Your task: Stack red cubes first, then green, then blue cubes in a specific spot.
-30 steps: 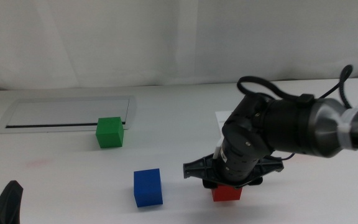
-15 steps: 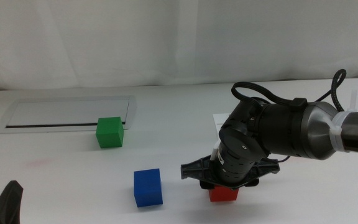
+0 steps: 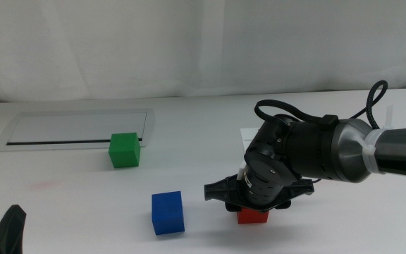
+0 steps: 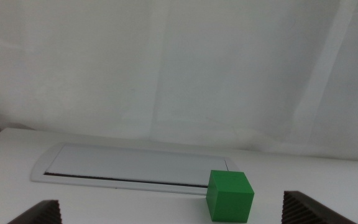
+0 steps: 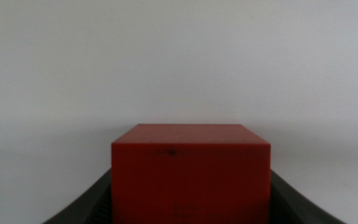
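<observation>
My left gripper [image 3: 9, 229] waits at the near left corner of the table [image 3: 76, 197], showing only a dark tip in the middle view; in its wrist view the two jaw tips stand far apart at the picture's corners, spread wide and holding nothing. Beyond it a flat grey panel [image 3: 76, 129] lies on the table, and the green cube [image 3: 125, 149] sits at that panel's right end, just beside its edge. The blue cube [image 3: 168, 212] rests alone nearer the front, between the green cube and my right arm, touching neither. My right gripper [image 3: 254, 212] is down at the table surface to the right of the blue cube, jaws closed on the red cube [image 3: 252, 216], which fills the space between them in the right wrist view [image 5: 190, 171]
</observation>
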Robot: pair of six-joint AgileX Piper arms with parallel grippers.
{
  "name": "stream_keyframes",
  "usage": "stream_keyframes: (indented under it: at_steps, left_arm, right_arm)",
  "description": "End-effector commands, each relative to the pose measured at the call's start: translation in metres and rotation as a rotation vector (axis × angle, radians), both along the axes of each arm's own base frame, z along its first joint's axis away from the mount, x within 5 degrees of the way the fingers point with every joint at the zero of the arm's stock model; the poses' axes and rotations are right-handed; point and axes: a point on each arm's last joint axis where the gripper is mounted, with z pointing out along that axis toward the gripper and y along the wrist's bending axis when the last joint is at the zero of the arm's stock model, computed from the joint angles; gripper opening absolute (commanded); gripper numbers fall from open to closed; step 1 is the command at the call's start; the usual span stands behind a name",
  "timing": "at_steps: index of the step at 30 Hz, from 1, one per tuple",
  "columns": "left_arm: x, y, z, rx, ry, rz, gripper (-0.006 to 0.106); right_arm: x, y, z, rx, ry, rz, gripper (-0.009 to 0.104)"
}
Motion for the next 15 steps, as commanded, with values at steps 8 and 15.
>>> stream_keyframes:
  at_steps: [8, 15]
  left_arm:
    - [-0.0006, -0.0006, -0.0123, -0.008, 0.025, -0.007, 0.088]
    - [-0.0006, -0.0007, -0.0121, -0.008, 0.024, -0.008, 0.088]
  right_arm:
    - [0.0003, 0.0015, -0.0100, -0.013, 0.012, 0.022, 0.079]
    - [0.0021, 0.0016, -0.0015, 0.003, -0.027, 0.043, 0.103]
